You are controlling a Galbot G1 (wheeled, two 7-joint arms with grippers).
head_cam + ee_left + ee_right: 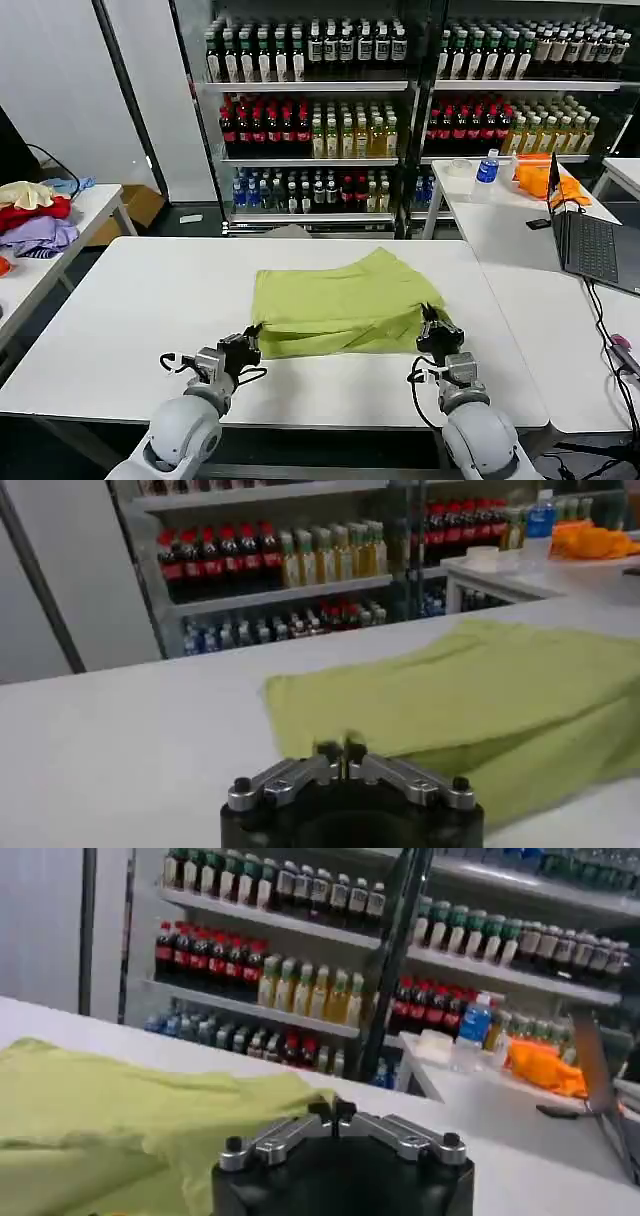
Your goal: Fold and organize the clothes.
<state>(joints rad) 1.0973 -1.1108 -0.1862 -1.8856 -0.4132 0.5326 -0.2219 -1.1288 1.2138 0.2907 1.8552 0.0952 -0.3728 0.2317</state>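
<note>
We had the lime-green T-shirt (335,305) lying folded in layers on the middle of the white table (130,320), its near edge running straight across in front of us and a loose flap peaking up toward the far side.

Our left gripper (249,340) was raised above the table at the shirt's near left corner. From the left wrist camera, we saw its fingertips (329,751) drawn together with no gap showing, right at the shirt's near edge (470,700); whether any cloth was caught between them, we could not tell.

Our right gripper (434,328) was raised above the table at the near right corner, touching the fabric's edge. In the right wrist camera, its fingertips (321,1112) were likewise pressed together, with the shirt (110,1118) reaching up to them; a pinch of fabric there we could not confirm.

Behind the table stood the drinks shelves (310,110). A laptop (590,235) and an orange cloth (540,175) rested on the tables to our right, and a heap of red, purple and cream garments (35,215) lay on the table to our left.
</note>
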